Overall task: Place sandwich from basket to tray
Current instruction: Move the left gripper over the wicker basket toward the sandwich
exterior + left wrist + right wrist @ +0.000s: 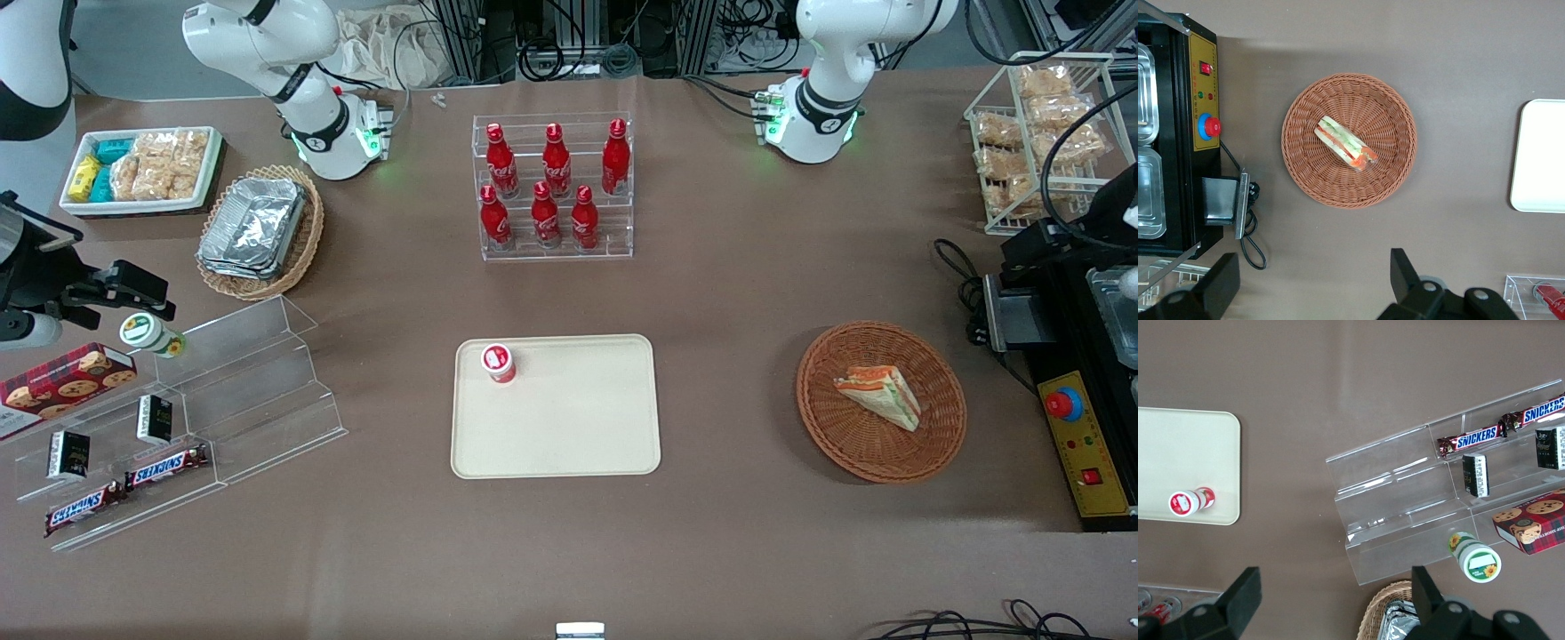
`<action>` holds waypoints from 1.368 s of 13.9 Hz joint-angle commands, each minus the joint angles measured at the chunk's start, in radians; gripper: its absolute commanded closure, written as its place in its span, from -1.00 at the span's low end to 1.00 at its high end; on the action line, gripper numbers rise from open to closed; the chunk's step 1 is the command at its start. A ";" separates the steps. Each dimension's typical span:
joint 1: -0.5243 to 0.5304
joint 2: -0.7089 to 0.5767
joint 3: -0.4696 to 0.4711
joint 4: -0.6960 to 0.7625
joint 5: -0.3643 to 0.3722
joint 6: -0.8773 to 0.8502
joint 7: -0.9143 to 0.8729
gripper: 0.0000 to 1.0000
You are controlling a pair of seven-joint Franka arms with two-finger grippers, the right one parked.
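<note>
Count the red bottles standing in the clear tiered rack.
6 red bottles: three on the upper step, three on the lower step, nearer the front camera. None looks hidden. The left arm's pincer hangs open above the table beside the reddish-brown wicker basket.

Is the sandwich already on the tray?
No, the sandwich lies in the round wicker basket, the tray holds only a small red-and-white bottle, and the gripper hovers open above.
</note>
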State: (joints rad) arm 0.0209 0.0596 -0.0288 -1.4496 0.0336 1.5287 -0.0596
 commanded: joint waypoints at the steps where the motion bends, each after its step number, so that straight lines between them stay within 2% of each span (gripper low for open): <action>1: -0.015 0.008 0.015 0.028 -0.015 -0.028 0.014 -0.99; 8: -0.016 0.028 0.009 -0.034 -0.017 -0.012 0.011 -0.99; 13: -0.006 -0.018 0.012 -0.286 -0.021 0.283 -0.003 -0.99; 16: 0.046 -0.015 0.017 -0.423 -0.083 0.420 -0.005 -0.99; 19: 0.056 0.006 0.018 -0.537 -0.084 0.594 -0.063 -0.99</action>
State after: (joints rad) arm 0.0698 0.0866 -0.0078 -1.8985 -0.0365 2.0329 -0.0696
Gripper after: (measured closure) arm 0.000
